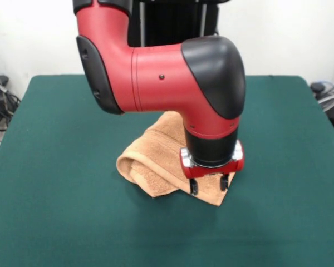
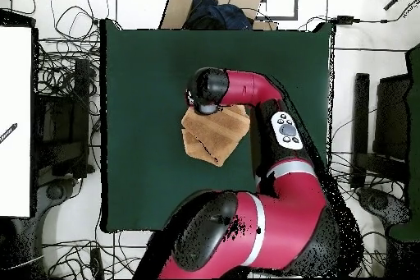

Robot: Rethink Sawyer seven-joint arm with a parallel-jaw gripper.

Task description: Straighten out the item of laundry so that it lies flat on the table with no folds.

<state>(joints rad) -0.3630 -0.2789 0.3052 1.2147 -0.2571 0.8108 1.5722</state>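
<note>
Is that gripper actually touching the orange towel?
Cannot tell. In the front view the gripper overlaps the towel, with no plain contact or gap; overhead, the arm hides it.

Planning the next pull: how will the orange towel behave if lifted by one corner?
Likely floppy: the towel lies crumpled with a rolled fold. It would probably drape and unfurl, not hold shape. Its terry pile may drag on the felt table rather than slide.

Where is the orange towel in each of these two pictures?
Front view: the towel lies crumpled at the middle of the green table, partly behind the gripper.
Overhead view: the towel is just above centre, its top left corner under the arm's black wrist.
Shared landmark: the gripper over the towel.
</note>
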